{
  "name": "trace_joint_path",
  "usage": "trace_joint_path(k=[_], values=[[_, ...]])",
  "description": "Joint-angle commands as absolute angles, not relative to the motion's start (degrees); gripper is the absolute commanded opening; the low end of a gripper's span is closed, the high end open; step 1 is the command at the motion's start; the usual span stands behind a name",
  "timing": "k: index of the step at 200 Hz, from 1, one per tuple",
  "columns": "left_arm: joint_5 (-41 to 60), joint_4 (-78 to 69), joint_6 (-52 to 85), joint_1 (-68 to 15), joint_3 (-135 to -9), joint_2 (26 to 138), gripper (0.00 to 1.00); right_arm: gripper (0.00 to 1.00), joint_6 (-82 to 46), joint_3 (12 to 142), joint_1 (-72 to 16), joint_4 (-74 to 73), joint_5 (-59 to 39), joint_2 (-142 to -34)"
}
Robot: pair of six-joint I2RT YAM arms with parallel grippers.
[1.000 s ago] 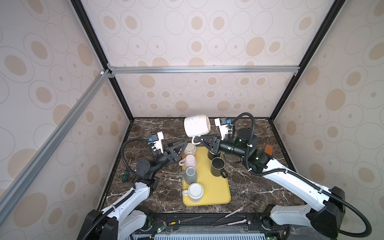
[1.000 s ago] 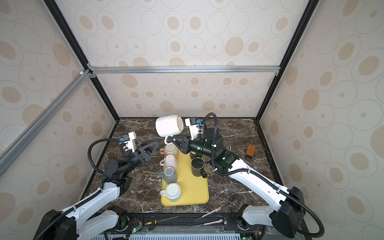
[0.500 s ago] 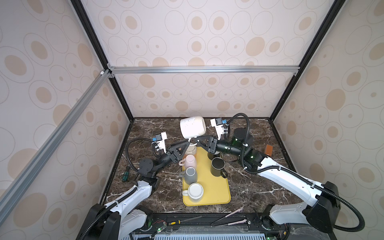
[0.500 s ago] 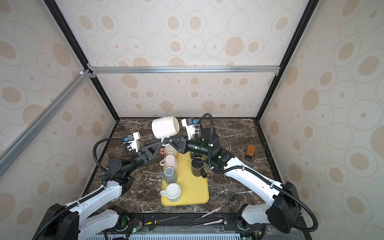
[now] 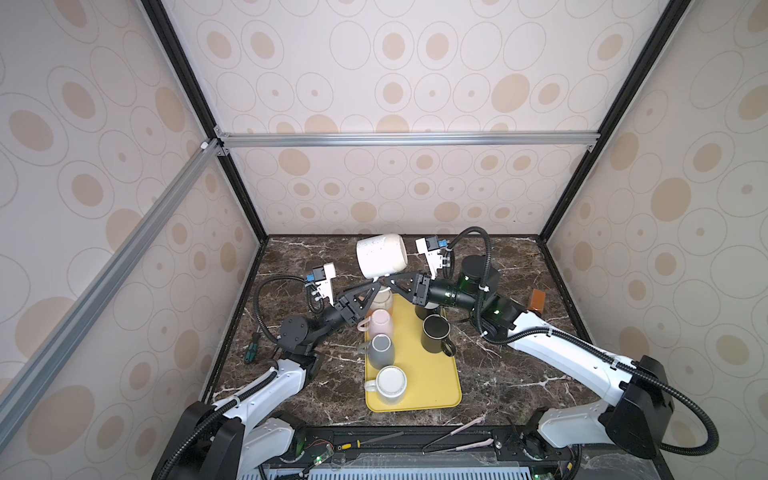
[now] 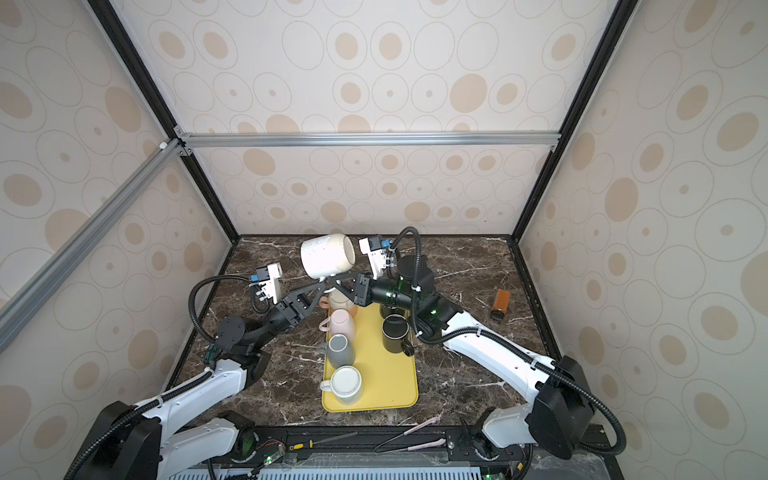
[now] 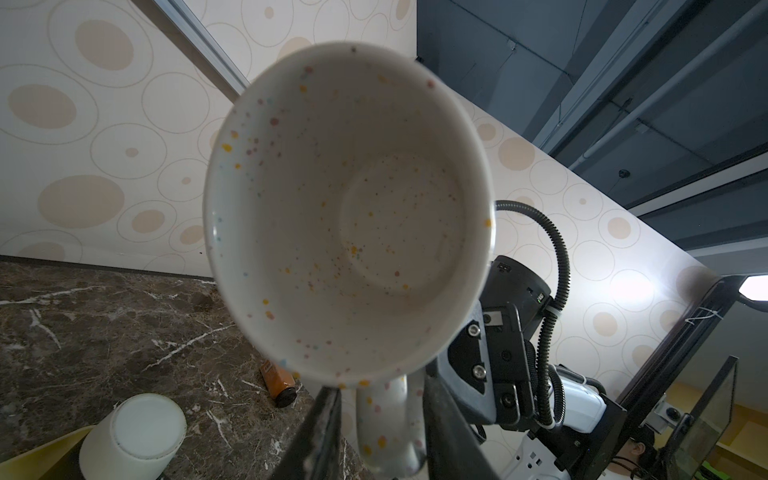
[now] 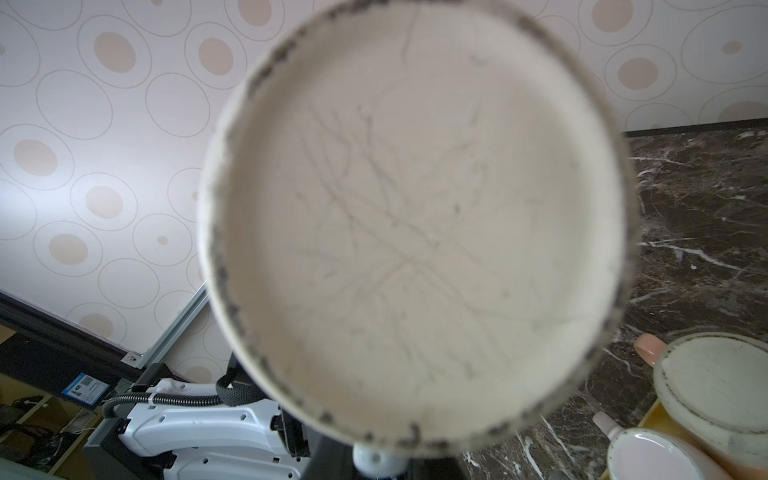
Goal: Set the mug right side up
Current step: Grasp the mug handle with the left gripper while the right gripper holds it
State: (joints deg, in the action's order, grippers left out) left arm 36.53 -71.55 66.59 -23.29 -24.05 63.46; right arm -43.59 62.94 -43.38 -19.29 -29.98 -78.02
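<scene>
Speckled white mug (image 5: 381, 255): aloft on its side above far end of yellow tray (image 5: 436, 374), handle (image 7: 386, 419) downward. Right gripper (image 5: 391, 282): clamped on handle. Left gripper (image 5: 371, 289): fingers (image 7: 324, 428) flank handle; grip cannot be told.

A yellow tray (image 5: 434, 384) lies on the dark marble table (image 5: 503, 374), toward its front edge, with its long side running front to back. Four mugs sit in a row along the tray's left edge. A cream mug (image 5: 385, 300) is base-up at the rear corner, followed by a pink mug (image 5: 380, 325), a grey mug (image 5: 382, 353) and a white mug (image 5: 391, 384) nearest the front. A black mug (image 5: 435, 332) stands upright near the tray's right edge. An amber bottle (image 5: 537, 300) lies near the table's right edge. A green-handled tool (image 5: 251, 351) lies by the left edge.
</scene>
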Motion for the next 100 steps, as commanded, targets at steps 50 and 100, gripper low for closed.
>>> trace_joint_path(k=[50,100], values=[[37.0,-75.5,68.2,-23.9,-26.2,64.3,0.30,0.00,-42.5,63.9,-43.2,-28.2,-31.7,-78.0],[37.3,-78.9,70.1,-23.9,-25.6,66.1,0.28,0.00,-41.7,64.2,-43.5,-27.7,-32.3,-78.7]])
